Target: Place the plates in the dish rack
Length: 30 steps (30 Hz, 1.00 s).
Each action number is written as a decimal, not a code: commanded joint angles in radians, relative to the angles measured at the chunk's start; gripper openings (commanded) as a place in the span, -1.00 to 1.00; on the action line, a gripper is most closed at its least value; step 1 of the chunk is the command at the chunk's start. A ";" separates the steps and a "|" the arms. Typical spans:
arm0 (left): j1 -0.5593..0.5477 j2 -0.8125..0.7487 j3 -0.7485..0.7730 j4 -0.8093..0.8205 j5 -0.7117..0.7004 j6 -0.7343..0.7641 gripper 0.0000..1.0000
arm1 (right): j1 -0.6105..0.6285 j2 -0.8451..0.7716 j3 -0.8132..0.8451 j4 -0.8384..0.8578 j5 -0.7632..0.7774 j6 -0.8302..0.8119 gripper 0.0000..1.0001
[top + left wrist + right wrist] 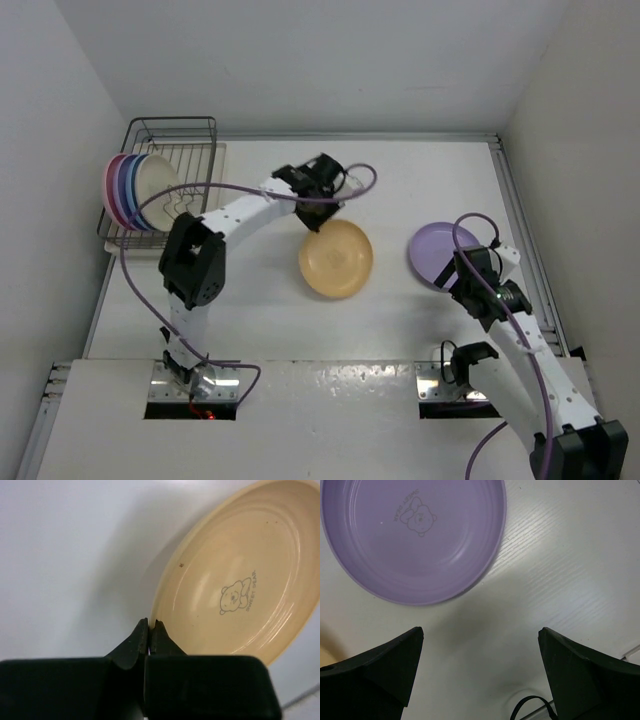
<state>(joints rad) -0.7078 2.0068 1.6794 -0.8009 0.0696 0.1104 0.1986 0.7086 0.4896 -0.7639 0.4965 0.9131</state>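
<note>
My left gripper [322, 218] is shut on the rim of the orange-yellow plate [337, 260]. In the left wrist view the gripper [150, 625] pinches the plate's [235, 580] edge, and the plate is tilted up with a shadow beneath it. A lilac plate [438, 254] lies flat on the table at the right. My right gripper [463, 277] is open and empty just at that plate's near edge; in the right wrist view the gripper [480, 635] is short of the plate [415, 535]. The dish rack [172, 152] at the far left holds pink, lilac, blue and cream plates [132, 190] on edge.
White walls close in the table on the left, back and right. The left arm's purple cable [250, 192] loops over the table between the rack and the gripper. The rack's right half holds no plates.
</note>
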 commanded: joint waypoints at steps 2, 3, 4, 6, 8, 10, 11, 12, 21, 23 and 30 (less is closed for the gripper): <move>0.157 -0.229 0.144 -0.026 -0.504 0.079 -1.00 | -0.004 0.023 0.055 0.063 0.031 -0.042 0.95; 0.177 -0.253 0.157 -0.009 -0.598 0.100 -1.00 | -0.005 0.025 0.055 0.066 0.030 -0.045 0.95; 0.197 -0.302 0.157 0.015 -0.690 0.121 -1.00 | -0.007 0.029 0.055 0.087 0.030 -0.045 0.95; 0.251 -0.357 0.142 0.139 -0.950 0.210 -1.00 | -0.005 0.045 0.055 0.100 0.022 -0.052 0.95; 0.283 -0.443 0.083 0.371 -1.100 0.305 -1.00 | -0.004 0.063 0.067 0.123 0.004 -0.059 0.93; 0.307 -0.488 -0.044 0.559 -1.250 0.512 -1.00 | -0.005 0.098 0.084 0.136 -0.013 -0.059 0.93; 0.339 -0.503 -0.093 0.748 -1.280 0.584 -1.00 | -0.002 0.104 0.102 0.141 -0.019 -0.062 0.93; 0.356 -0.531 -0.146 0.852 -1.300 0.724 -1.00 | -0.004 0.115 0.112 0.149 -0.021 -0.063 0.93; 0.528 -0.482 -0.396 1.364 -1.335 1.002 -1.00 | 0.001 0.279 0.286 0.146 -0.070 -0.094 0.85; 0.553 -0.456 -0.405 1.387 -1.335 1.002 -1.00 | 0.007 0.299 0.320 0.134 -0.076 -0.098 0.85; 0.564 -0.447 -0.517 1.434 -1.324 0.977 -1.00 | 0.025 0.310 0.379 0.118 -0.044 -0.095 0.83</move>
<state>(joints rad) -0.1585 1.5864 1.1809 0.5644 -1.2263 1.0782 0.2150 1.0172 0.8284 -0.6453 0.4374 0.8227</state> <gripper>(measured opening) 0.024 0.918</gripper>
